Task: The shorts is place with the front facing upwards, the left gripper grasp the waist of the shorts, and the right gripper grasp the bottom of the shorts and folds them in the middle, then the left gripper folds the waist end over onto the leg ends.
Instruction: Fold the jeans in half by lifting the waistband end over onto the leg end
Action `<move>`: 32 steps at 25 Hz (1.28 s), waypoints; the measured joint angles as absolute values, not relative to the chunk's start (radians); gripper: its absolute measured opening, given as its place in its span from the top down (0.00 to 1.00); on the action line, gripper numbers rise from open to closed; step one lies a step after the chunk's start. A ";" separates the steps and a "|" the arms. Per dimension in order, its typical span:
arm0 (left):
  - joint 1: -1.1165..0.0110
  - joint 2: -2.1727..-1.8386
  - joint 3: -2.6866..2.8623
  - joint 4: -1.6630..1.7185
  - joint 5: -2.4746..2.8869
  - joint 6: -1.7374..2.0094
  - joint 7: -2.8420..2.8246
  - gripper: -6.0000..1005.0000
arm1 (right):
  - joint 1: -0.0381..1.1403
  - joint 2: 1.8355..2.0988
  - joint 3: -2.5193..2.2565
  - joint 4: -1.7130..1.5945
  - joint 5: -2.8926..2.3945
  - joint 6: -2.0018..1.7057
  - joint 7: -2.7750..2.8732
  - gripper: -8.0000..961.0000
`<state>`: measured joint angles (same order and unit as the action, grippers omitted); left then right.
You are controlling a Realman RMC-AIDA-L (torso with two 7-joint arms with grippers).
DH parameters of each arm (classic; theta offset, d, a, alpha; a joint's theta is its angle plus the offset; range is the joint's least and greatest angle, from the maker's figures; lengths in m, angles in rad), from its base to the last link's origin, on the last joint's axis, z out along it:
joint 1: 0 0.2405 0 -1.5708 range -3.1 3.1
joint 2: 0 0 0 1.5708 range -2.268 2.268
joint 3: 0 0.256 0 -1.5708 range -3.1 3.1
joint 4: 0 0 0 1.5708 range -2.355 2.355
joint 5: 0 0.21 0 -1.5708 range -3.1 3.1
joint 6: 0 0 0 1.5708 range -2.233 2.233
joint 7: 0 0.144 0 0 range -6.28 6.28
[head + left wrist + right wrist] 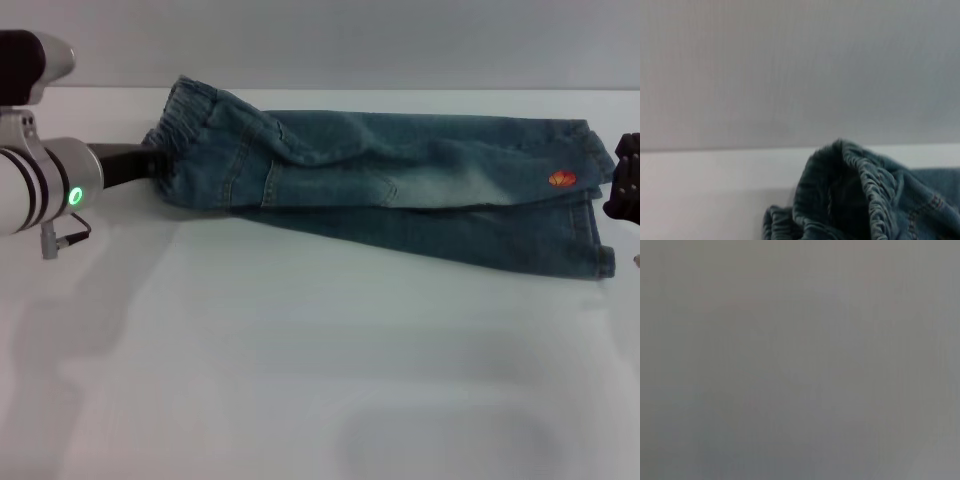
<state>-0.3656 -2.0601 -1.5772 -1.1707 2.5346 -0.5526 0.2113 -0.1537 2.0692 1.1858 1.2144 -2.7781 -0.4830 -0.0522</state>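
Lengthwise-folded faded denim shorts (pixel 400 185) on white table (pixel 300 380); left gripper (pixel 150 165) at puckered waistband (pixel 875 195), right gripper (pixel 628 185) beside hems; grips: cannot tell.

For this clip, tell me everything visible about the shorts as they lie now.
The shorts are long blue denim with pale faded patches and a small orange print near one hem. They lie already folded lengthwise, one leg over the other, flat on the white table. The puckered elastic waist points to the robot's left, bunched and slightly raised where the left gripper meets it. The straight hems point right, where the right gripper sits by them.
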 joint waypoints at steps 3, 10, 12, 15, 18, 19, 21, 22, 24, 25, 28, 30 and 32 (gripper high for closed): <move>-0.326 -2.060 -1.574 -1.254 2.534 -0.562 0.206 0.88 | -0.152 2.069 1.186 1.211 -2.778 -0.483 -0.052 0.99; -0.262 -2.060 -1.555 -1.419 2.534 -0.608 0.200 0.89 | -0.136 2.071 1.188 1.193 -2.777 -0.482 -0.048 0.99; -0.243 -2.060 -1.548 -1.471 2.534 -0.626 0.199 0.89 | -0.117 2.072 1.189 1.172 -2.774 -0.482 -0.046 0.99; -0.238 -2.060 -1.547 -1.521 2.534 -0.667 0.191 0.89 | -0.080 2.074 1.193 1.133 -2.770 -0.479 -0.045 0.99; -0.237 -2.060 -1.547 -1.570 2.536 -0.714 0.175 0.89 | -0.037 2.075 1.197 1.102 -2.761 -0.465 -0.045 0.99; -0.233 -2.060 -1.544 -1.599 2.536 -0.729 0.173 0.89 | -0.015 2.075 1.198 1.089 -2.750 -0.455 -0.044 0.99; -0.225 -2.060 -1.536 -1.625 2.536 -0.737 0.172 0.89 | 0.025 2.073 1.202 1.062 -2.723 -0.439 -0.044 0.99; -0.216 -2.060 -1.529 -1.648 2.536 -0.740 0.172 0.89 | 0.035 2.072 1.203 1.053 -2.717 -0.435 -0.044 0.99; -0.198 -2.060 -1.513 -1.696 2.536 -0.746 0.170 0.89 | 0.077 2.072 1.206 1.017 -2.708 -0.430 -0.044 0.99; -0.190 -2.060 -1.506 -1.720 2.536 -0.747 0.168 0.89 | 0.077 2.072 1.206 1.017 -2.708 -0.430 -0.044 0.99; -0.178 -2.060 -1.499 -1.770 2.537 -0.748 0.162 0.89 | 0.117 2.075 1.206 0.980 -2.706 -0.430 -0.043 0.99; -0.177 -2.060 -1.498 -1.794 2.535 -0.755 0.160 0.89 | 0.144 2.076 1.202 0.955 -2.704 -0.430 -0.040 0.99; -0.179 -2.060 -1.493 -1.813 2.535 -0.764 0.160 0.89 | 0.174 2.077 1.197 0.930 -2.703 -0.429 -0.026 0.99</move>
